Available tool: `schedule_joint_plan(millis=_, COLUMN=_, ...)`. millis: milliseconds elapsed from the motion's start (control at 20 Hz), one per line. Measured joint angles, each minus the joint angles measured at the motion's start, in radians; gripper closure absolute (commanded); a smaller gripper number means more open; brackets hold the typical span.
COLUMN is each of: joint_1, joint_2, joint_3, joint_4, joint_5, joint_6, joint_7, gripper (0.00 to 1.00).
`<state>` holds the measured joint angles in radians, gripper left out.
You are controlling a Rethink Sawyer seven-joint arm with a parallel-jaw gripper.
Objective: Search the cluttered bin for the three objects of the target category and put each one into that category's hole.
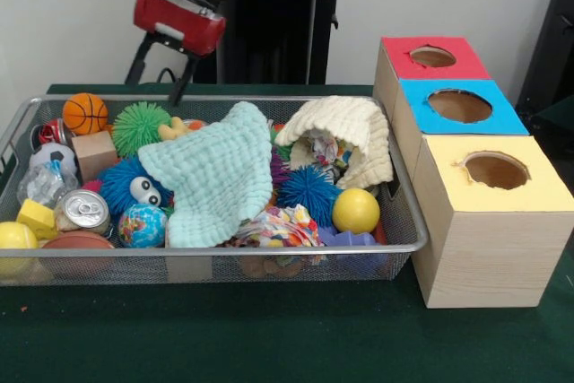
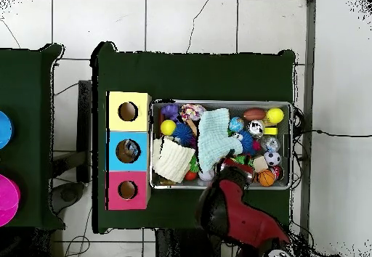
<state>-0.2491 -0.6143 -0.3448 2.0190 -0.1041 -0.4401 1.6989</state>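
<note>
Silver mesh bin (image 1: 408, 244) below gripper (image 1: 160, 67), apparently open, empty.

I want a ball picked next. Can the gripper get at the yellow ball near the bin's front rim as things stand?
Probably yes. The yellow ball lies uncovered on top of the clutter, beside the cream cloth and not under it. The gripper hangs above the bin's far rim, so it must cross over the pile.

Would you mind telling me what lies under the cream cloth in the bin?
Under the cream cloth, a crumpled multicoloured fabric piece shows at its lifted front edge, inside the bin. A blue spiky ball sits just in front. Anything deeper beneath is covered.
</note>
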Motion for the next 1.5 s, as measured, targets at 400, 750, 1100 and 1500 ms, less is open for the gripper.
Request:
schedule_joint_plan(millis=400, joint_1=-0.058, joint_2=0.051, joint_3=-0.032, joint_4=-0.077, joint_5=-0.047, joint_6=-0.033, joint_7=0.0, gripper=0.0)
schedule_joint_plan(millis=750, joint_1=-0.096, joint_2=0.127, joint_3=-0.036, joint_4=-0.147, joint_5=-0.069, joint_6=-0.108, joint_7=0.0, gripper=0.0)
schedule_joint_plan(millis=1100, joint_1=-0.167, joint_2=0.234, joint_3=-0.019, joint_4=-0.222, joint_5=-0.097, joint_6=-0.124, joint_7=0.0, gripper=0.0)
schedule_joint_plan(millis=1500, joint_1=-0.212, joint_2=0.335, joint_3=-0.001, joint_4=-0.271, joint_5=-0.114, joint_6=-0.125, joint_7=0.0, gripper=0.0)
